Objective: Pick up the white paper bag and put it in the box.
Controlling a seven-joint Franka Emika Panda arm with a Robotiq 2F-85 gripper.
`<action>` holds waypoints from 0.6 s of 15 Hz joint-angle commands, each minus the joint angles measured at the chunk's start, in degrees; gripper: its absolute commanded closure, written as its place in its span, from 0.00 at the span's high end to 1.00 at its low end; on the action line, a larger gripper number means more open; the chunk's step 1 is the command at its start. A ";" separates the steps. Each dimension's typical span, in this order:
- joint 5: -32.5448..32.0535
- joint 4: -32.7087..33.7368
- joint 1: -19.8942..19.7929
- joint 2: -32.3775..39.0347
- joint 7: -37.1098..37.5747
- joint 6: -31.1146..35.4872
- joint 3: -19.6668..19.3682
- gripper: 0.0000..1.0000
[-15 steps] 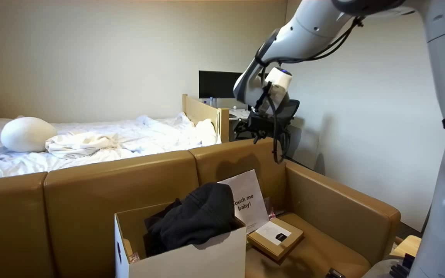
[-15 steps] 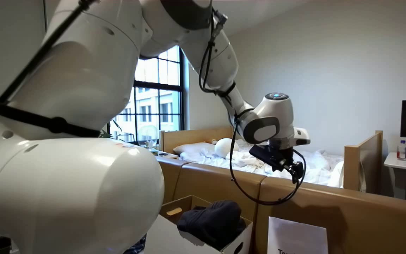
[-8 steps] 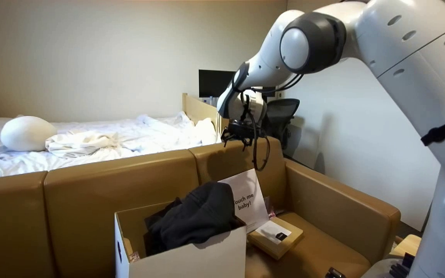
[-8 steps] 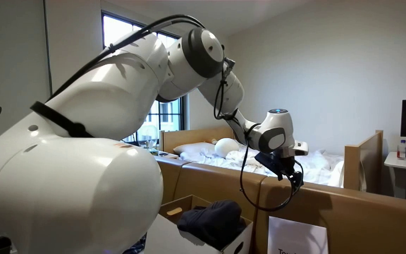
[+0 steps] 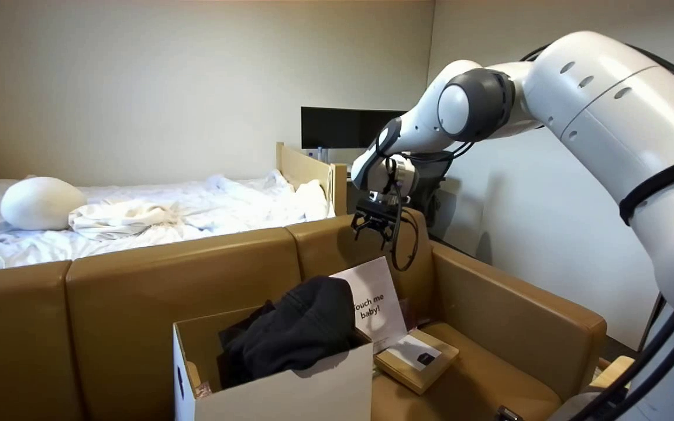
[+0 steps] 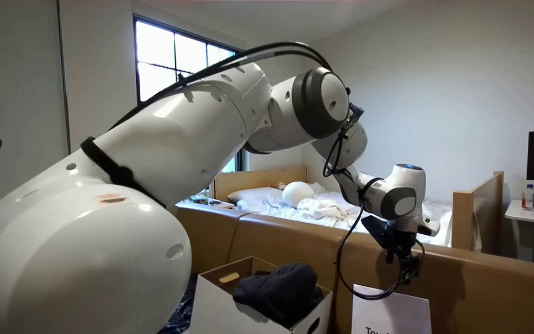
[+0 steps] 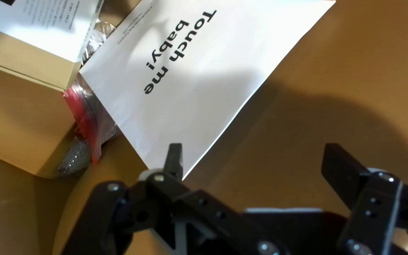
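Note:
The white paper bag (image 5: 379, 307) leans against the sofa back, its printed face reading "Touch me baby!". In an exterior view only the upper part of the bag (image 6: 390, 308) shows. Over its top edge hangs my gripper (image 5: 371, 238), apart from it, pointing down. In the wrist view the gripper (image 7: 251, 156) is wide open with nothing between its fingers. The left finger (image 7: 174, 159) overlaps a corner of the bag (image 7: 204, 71) there; brown sofa lies behind the gap. The white-walled box (image 5: 296, 392) stands beside the bag on the sofa.
A black garment (image 5: 305, 327) fills much of the box and rises above its rim. A small tan package (image 5: 419, 361) lies in front of the bag. A red-edged plastic bag (image 7: 87, 120) sits beside it. The sofa back (image 5: 196, 275) and armrest (image 5: 512, 304) border this spot.
My gripper has come down closer to the bag's top edge, with the arm lowering and stretching out. It has stayed open. Bag, box and garment have not moved.

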 commanded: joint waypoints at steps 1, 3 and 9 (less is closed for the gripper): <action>-1.21 5.87 -2.25 7.24 5.73 4.31 2.48 1.00; -0.71 7.92 -3.26 10.30 7.60 6.48 2.91 1.00; -0.72 11.08 -5.54 14.01 11.37 5.31 3.41 1.00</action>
